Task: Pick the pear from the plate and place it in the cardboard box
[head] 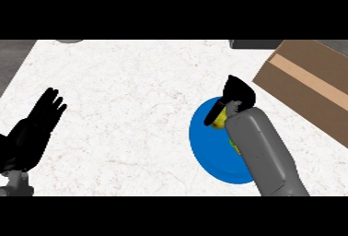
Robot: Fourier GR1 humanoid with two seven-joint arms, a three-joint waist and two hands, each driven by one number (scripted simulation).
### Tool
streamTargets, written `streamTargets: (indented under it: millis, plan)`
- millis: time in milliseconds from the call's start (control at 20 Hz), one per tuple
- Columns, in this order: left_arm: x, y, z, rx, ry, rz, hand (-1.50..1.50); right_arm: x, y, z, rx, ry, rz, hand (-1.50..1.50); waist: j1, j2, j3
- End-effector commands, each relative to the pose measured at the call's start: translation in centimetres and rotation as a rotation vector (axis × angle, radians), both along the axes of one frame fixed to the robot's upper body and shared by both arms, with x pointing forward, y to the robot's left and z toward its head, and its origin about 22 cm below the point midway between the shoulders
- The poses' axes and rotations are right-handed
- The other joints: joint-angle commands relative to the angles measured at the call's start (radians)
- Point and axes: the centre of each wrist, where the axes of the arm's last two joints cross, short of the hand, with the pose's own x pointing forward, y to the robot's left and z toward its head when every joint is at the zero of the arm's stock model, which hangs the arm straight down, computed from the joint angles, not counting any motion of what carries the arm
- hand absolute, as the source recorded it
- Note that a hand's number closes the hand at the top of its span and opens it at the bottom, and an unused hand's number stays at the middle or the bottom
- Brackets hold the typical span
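Note:
A yellow-green pear lies at the upper part of a blue plate, right of the counter's middle. My right hand is over the pear, its thumb curled down along the fruit's left side and its fingers bunched past it. The grey right forearm covers most of the pear and the plate's right half. The cardboard box stands at the upper right, just beyond the hand. My left hand rests open at the left edge, fingers up, far from the plate.
The white marble counter spreads between the two hands. A dark object sits at the back edge beside the box, and a grey round thing shows at the far back left.

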Motion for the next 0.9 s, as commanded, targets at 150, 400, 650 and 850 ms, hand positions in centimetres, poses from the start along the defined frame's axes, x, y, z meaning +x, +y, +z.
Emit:
streamTargets:
  millis: [150,400,650,850]
  plan:
    - [-0.3,0.7,1.4,-0.001,0.005,-0.016,0.0,-0.2,1.5,-2.5,-0.036,0.114,-0.061,-1.5,0.007,0.001,0.0]
    - [0.6,1.1,0.6,-0.008,-0.005,0.001,0.0,-0.1,-0.6,-3.8,-0.035,0.15,-0.071,-1.5,-0.004,0.001,0.0]
    - [-0.8,1.8,2.4,0.0,0.006,0.008,0.0,-0.7,-0.4,-4.5,-0.028,0.144,-0.066,-1.5,0.0,-0.001,0.0]
    - [0.5,-0.3,0.2,0.011,0.011,-0.008,0.0,-0.7,-0.1,-3.6,-0.036,0.144,-0.066,-1.5,-0.005,-0.001,0.0]
